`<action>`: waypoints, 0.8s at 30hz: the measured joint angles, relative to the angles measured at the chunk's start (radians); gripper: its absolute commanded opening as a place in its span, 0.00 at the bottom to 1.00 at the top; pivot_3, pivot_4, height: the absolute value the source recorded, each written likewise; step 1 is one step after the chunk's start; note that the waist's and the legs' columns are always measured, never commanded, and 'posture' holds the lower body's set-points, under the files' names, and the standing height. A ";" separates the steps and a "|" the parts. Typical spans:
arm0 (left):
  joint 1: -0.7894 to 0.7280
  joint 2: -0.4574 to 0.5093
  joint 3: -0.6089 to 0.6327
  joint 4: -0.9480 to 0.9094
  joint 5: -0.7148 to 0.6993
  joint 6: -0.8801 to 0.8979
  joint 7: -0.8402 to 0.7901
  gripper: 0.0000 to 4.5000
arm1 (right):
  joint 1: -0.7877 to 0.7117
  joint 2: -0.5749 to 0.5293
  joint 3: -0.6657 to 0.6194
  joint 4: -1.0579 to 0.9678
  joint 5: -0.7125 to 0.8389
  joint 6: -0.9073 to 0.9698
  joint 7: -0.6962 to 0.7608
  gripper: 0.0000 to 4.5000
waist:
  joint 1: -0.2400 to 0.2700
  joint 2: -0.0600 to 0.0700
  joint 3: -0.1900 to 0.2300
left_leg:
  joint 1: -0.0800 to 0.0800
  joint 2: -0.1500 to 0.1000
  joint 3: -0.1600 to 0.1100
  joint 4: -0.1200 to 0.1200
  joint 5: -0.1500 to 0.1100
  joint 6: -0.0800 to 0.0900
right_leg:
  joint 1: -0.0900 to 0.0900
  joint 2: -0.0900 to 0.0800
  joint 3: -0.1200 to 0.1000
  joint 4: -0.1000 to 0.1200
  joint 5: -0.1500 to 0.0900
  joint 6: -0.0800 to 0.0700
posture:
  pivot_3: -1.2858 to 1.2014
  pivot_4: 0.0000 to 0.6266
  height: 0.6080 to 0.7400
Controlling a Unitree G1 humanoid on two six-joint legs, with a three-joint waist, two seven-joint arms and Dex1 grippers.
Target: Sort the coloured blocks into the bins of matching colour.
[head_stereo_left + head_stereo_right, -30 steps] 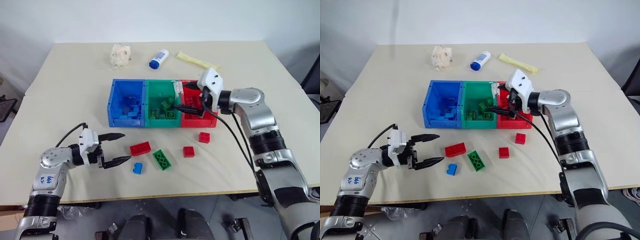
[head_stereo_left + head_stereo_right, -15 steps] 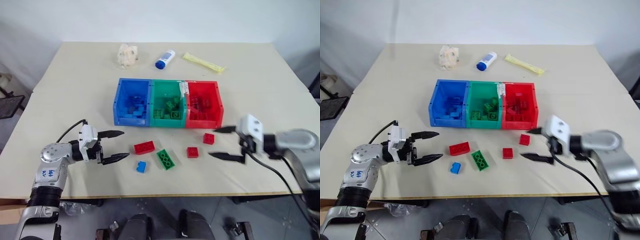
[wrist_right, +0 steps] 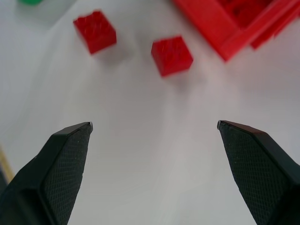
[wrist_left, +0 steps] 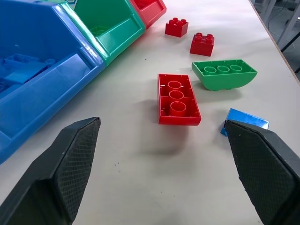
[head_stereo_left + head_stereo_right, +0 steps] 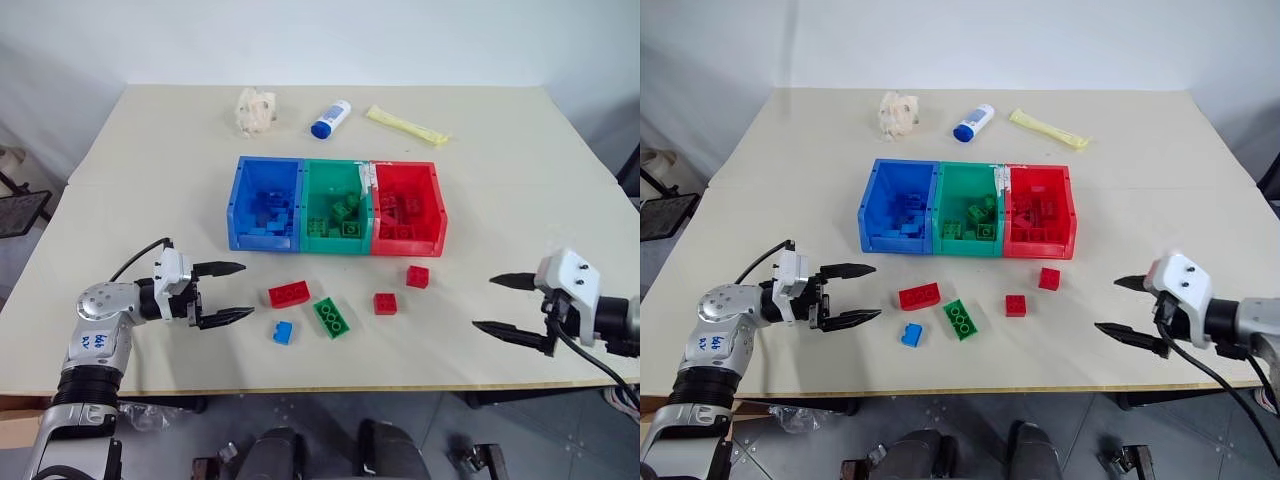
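A few blue handwritten characters stand on the grey casing of the left arm (image 5: 97, 340), behind the left gripper (image 5: 236, 291) and well back from its widely parted jaws. They are too small to make out. The white bottle (image 5: 330, 118), the yellow packet (image 5: 405, 124), the bins (image 5: 336, 204) and the coloured blocks (image 5: 289, 294) carry no text or label that can be read.

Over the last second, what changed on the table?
The right gripper pulled back from the red bin to the table's near right side, fingers open and empty. The left gripper stayed open beside the oblong red block. All five loose blocks stayed put.
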 measured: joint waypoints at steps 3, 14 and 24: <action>0.012 -0.001 0.003 -0.022 -0.001 0.003 0.002 1.00 | -0.090 0.025 0.087 0.031 -0.005 0.003 -0.013 0.99 | -0.001 0.000 0.000 | 0.000 0.000 -0.001 0.000 0.000 0.000 | 0.000 0.000 0.002 0.000 0.000 0.000 | 0.52 0.24 1.00; 0.134 0.001 0.029 -0.197 -0.023 0.056 0.044 1.00 | -0.385 0.180 0.369 0.375 -0.141 -0.129 -0.003 0.99 | -0.004 0.000 0.000 | -0.001 -0.001 -0.001 0.000 0.000 0.000 | 0.000 0.000 0.002 -0.001 0.000 0.000 | 0.52 0.24 1.00; 0.209 0.007 0.057 -0.286 -0.036 0.087 0.076 1.00 | -0.448 0.245 0.412 0.543 -0.204 -0.260 0.023 0.73 | -0.023 0.000 0.000 | -0.001 0.000 -0.001 0.000 0.000 0.000 | 0.000 0.001 0.000 0.000 0.000 0.000 | 0.52 0.24 1.00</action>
